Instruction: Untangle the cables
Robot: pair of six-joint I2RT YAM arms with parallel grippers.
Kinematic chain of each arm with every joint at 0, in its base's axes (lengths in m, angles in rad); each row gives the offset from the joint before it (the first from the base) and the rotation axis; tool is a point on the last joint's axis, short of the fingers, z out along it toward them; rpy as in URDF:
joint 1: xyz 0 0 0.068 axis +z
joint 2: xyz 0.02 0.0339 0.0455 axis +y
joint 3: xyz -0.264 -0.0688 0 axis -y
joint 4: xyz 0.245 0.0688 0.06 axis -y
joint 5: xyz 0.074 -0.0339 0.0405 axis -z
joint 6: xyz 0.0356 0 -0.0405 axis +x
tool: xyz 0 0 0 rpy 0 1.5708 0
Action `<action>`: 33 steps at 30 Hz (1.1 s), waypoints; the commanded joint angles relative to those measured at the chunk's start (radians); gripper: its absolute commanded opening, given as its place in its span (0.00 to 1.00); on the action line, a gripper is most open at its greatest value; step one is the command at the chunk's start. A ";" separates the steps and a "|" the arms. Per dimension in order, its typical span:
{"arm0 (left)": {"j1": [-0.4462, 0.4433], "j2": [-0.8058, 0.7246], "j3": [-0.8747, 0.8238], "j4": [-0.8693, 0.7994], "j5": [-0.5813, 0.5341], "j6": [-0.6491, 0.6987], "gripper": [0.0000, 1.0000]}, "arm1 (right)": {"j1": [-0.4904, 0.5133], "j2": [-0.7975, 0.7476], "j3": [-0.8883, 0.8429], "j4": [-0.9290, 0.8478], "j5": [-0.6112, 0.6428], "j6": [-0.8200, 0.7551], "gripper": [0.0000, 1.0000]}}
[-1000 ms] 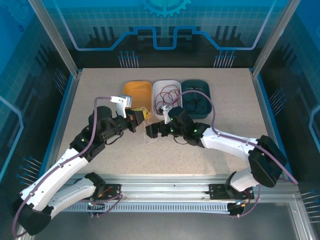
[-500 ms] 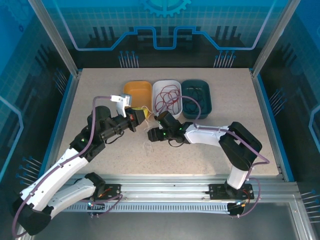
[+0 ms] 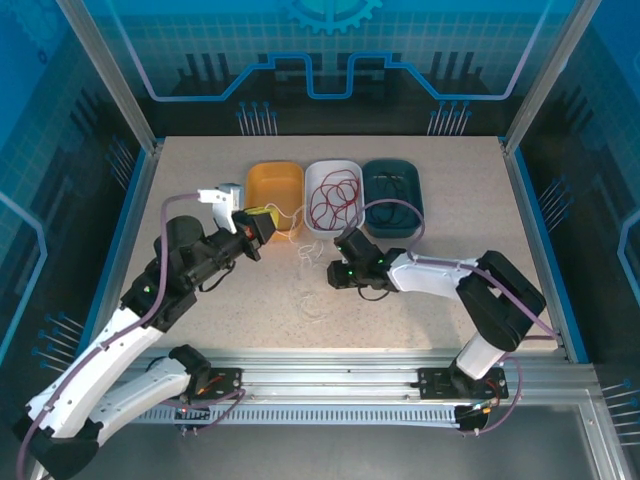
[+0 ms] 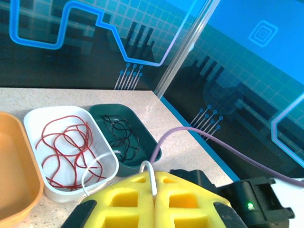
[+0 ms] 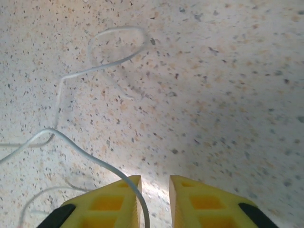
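Note:
The pale white cable (image 3: 311,292) lies in loose loops on the speckled table between the two arms. My left gripper (image 3: 262,226) is shut on one end of it, and a white loop (image 4: 151,176) pokes out from between the pressed yellow fingers. My right gripper (image 3: 332,273) hovers low over the table with its jaws a narrow gap apart (image 5: 155,183). The white cable (image 5: 80,148) runs across the inner edge of its left finger (image 5: 124,190). The red cable (image 3: 335,200) sits coiled in the white tray (image 3: 312,170), and the black cable (image 3: 392,205) lies in the dark green tray (image 3: 415,185).
An orange tray (image 3: 275,185) stands left of the white one, right behind my left gripper. The three trays form a row at the back centre. Blue rails and glass walls border the table. The right arm's lilac hose (image 4: 199,135) arcs near the green tray.
My right gripper's jaws have narrowed from wide open and it has pulled back to the right. My left gripper has moved left and back with the white cable, drawing it out.

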 commanded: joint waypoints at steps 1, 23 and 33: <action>-0.005 -0.012 0.051 -0.035 -0.060 0.040 0.00 | -0.031 -0.043 -0.035 -0.062 0.045 0.019 0.16; -0.004 0.035 0.143 -0.096 -0.045 0.071 0.00 | -0.135 -0.305 -0.177 -0.171 0.163 -0.020 0.02; -0.004 0.001 0.133 -0.150 -0.157 0.102 0.00 | -0.328 -0.489 -0.262 -0.355 0.257 0.037 0.00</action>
